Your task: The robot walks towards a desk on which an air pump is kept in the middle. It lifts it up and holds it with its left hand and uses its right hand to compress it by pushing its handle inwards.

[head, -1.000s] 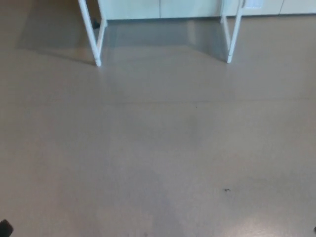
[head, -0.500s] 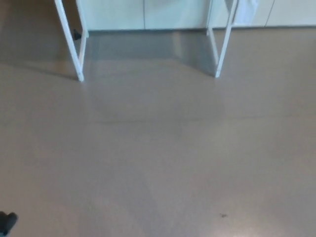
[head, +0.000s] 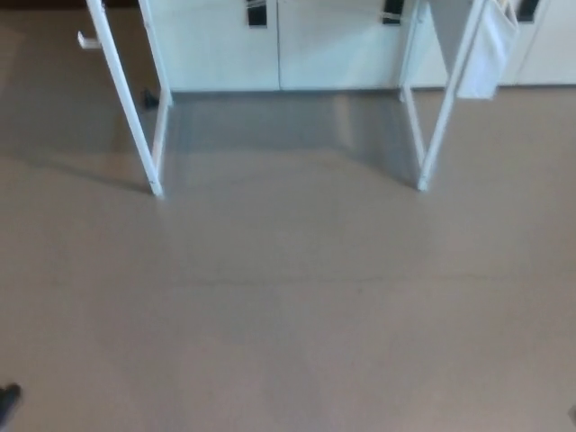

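Our left hand (head: 8, 401) is only a dark sliver at 8 o'clock, grip unreadable; right hand just a tip at the lower right edge. White desk legs (head: 126, 99) stand at 12 o'clock; pump not visible. We're mid-approach: lift and compress remain.

The floor (head: 288, 306) looks smooth and faintly glossy — a beige sheet surface. The far desk legs (head: 126, 99) look like white painted metal; pale cabinet fronts (head: 270, 54) behind — smooth, satin.
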